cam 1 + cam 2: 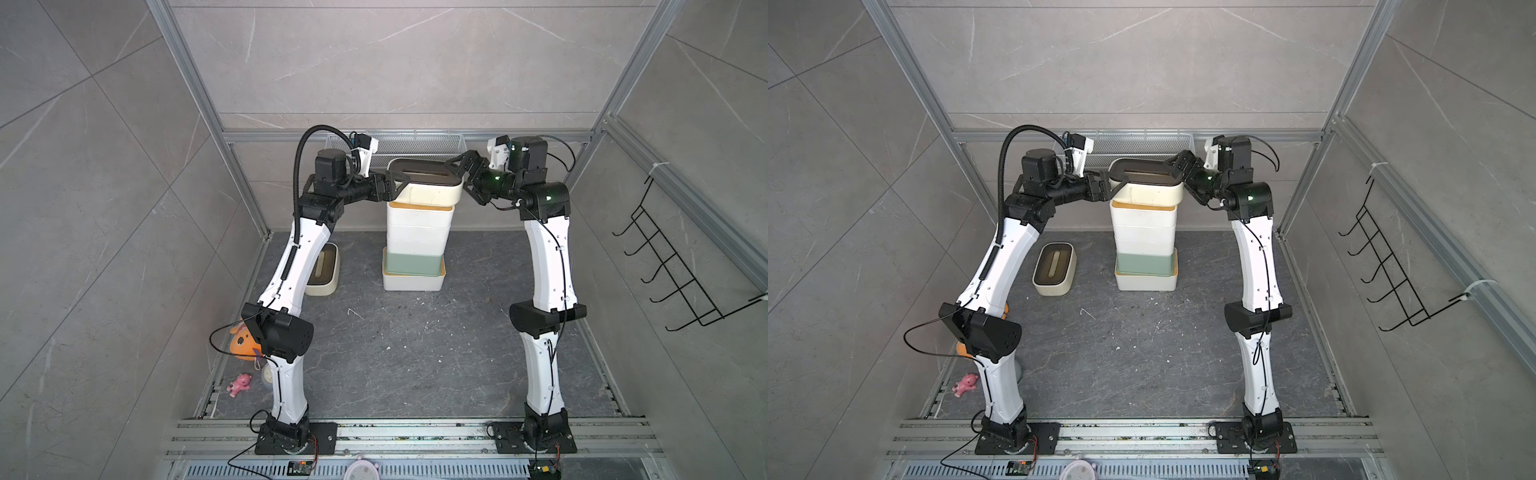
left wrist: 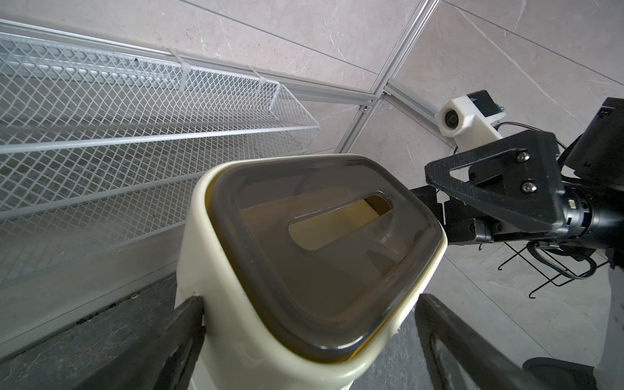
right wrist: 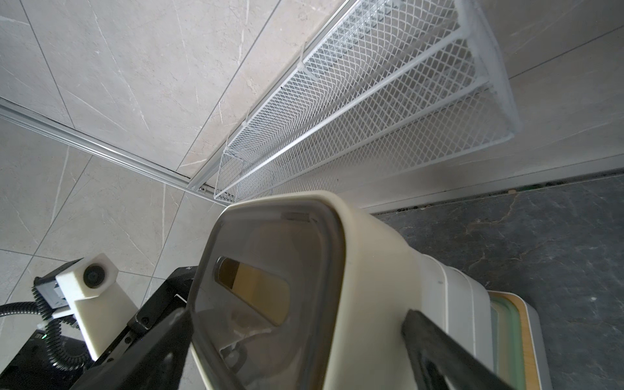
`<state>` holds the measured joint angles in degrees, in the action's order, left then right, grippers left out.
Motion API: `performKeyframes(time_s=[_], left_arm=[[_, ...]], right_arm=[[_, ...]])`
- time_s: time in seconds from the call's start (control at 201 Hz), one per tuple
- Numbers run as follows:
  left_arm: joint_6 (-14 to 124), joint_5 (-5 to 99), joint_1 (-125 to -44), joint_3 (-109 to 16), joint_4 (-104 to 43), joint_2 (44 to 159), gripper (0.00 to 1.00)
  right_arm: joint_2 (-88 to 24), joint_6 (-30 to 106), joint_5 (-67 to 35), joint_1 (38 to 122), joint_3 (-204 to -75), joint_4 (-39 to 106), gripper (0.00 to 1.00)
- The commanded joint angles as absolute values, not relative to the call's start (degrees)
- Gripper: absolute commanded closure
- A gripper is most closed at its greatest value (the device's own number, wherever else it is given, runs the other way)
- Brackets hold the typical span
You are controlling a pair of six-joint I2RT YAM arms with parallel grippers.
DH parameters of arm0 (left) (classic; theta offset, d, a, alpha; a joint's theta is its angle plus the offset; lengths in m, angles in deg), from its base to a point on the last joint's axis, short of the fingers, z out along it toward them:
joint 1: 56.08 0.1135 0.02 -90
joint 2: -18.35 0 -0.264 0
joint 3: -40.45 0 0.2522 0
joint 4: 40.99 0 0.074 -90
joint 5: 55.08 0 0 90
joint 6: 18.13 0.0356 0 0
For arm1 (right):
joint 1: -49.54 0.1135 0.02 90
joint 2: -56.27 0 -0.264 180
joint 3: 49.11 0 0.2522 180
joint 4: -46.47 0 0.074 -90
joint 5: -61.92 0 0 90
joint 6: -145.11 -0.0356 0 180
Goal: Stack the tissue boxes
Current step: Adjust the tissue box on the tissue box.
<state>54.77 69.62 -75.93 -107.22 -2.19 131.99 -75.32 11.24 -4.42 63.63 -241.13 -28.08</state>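
Observation:
A tall stack of tissue boxes (image 1: 417, 232) stands at the back middle of the dark floor in both top views. Its top box (image 1: 428, 192) (image 1: 1152, 193) is cream with a dark brown slotted lid (image 2: 287, 263) (image 3: 270, 270). Below it are white boxes with bamboo lids, a sage green box (image 1: 411, 264) and a white bottom box (image 1: 411, 282). My left gripper (image 1: 397, 187) (image 2: 309, 304) is open and straddles the top box's left end: one finger (image 2: 189, 324) touches its wall, the other stands apart. My right gripper (image 1: 461, 176) (image 3: 297, 314) straddles its right end, open. Another cream box (image 1: 1054, 270) lies on the floor to the left.
A white wire mesh basket (image 1: 415, 145) hangs on the back wall just behind the stack. An orange plush toy (image 1: 241, 343) and a small pink toy (image 1: 239, 384) lie by the left arm's base. A black wire rack (image 1: 681, 274) hangs on the right wall.

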Motion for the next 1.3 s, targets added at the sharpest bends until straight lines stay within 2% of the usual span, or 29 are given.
performKeyframes(time_s=[0.0,0.808,1.107,1.291], left_arm=[[54.8,73.8,-78.6,-107.2,-4.7,128.2,0.01],[56.2,68.5,-78.6,-105.8,-2.4,128.0,0.01],[56.2,59.0,-78.3,-106.6,0.6,126.3,0.01],[55.8,58.7,-78.1,-105.5,0.2,125.4,0.01]], right_arm=[[-75.4,11.2,-1.8,65.8,-244.3,-28.8,0.00],[-75.6,12.3,-4.2,66.1,-244.3,-30.7,0.00],[-70.2,17.7,-12.7,66.1,-244.3,-32.9,0.00],[-67.5,22.5,-16.3,66.0,-244.3,-35.2,0.00]])
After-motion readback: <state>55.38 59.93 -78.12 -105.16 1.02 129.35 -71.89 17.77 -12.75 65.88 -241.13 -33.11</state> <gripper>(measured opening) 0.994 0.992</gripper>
